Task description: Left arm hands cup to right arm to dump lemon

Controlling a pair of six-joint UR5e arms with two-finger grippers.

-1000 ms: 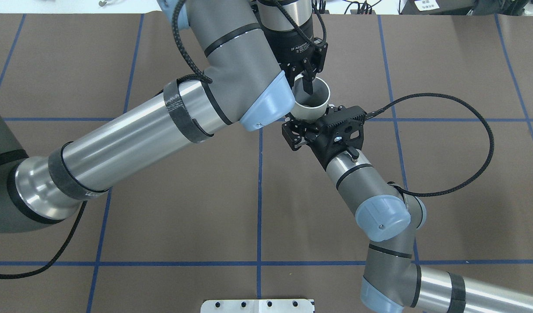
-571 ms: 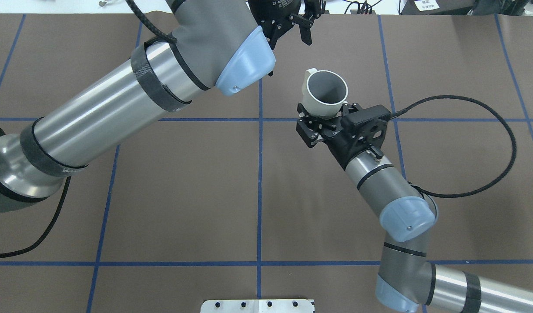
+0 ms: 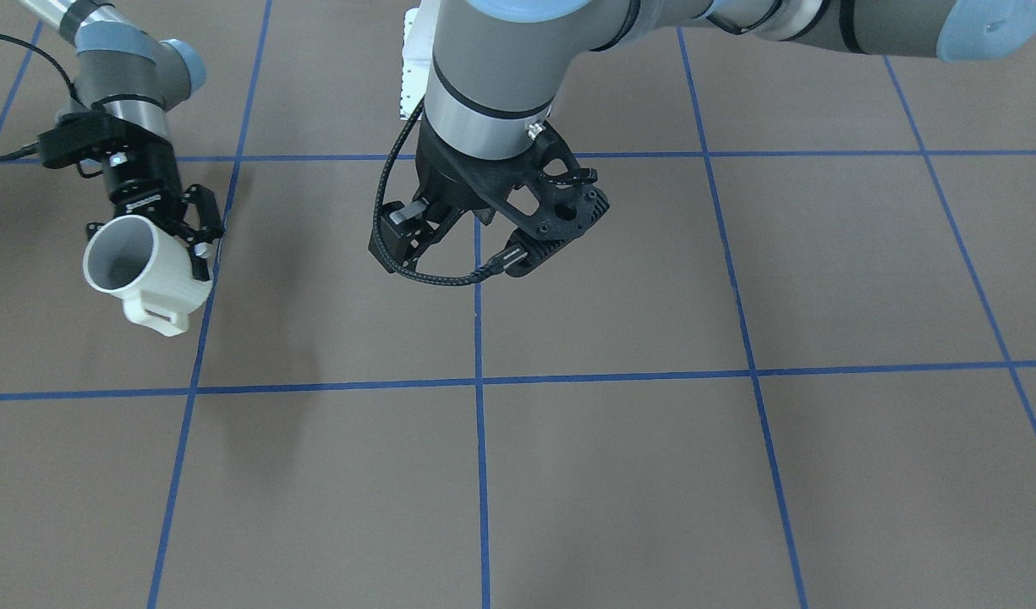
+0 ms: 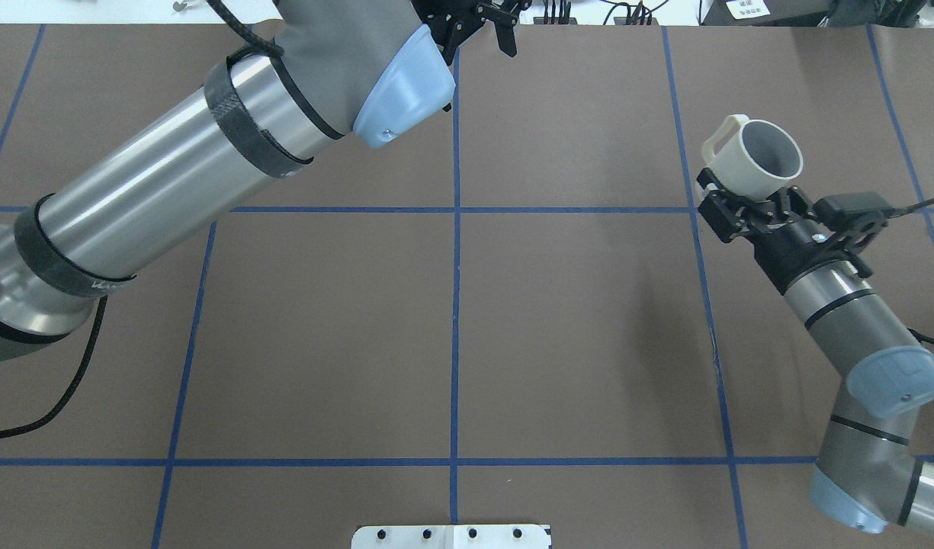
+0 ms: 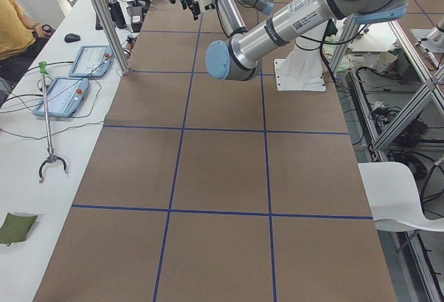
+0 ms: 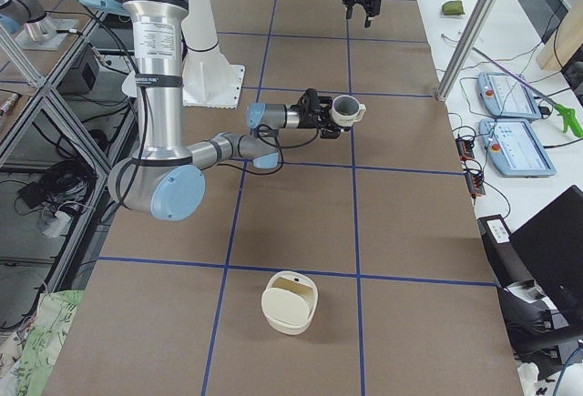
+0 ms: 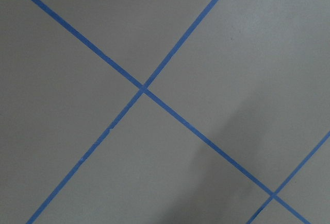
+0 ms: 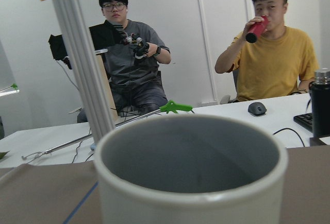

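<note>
The cream-white cup (image 4: pixel 745 177) is tilted, its mouth facing up, and is held above the table's right half. My right gripper (image 4: pixel 750 204) is shut on its lower body; this also shows in the front view (image 3: pixel 189 230) with the cup (image 3: pixel 167 283). The cup's grey inside shows in the lower middle of the right wrist view (image 8: pixel 191 157). No lemon shows in any view. My left gripper (image 4: pixel 478 40) is open and empty at the table's far edge near the centre line, far from the cup. Its black perforated bracket (image 3: pixel 560 211) shows in the front view.
A cream-white container (image 6: pixel 290 302) stands on the table at the robot's right end. A metal plate (image 4: pixel 451 536) sits at the near edge. Two people sit behind a side desk beyond a metal post (image 8: pixel 82 64). Blue tape lines (image 7: pixel 144 87) cross the brown table.
The left gripper let go of the cup's rim and drew back to the far edge. The right arm swung the cup from the table's middle out to the right.
</note>
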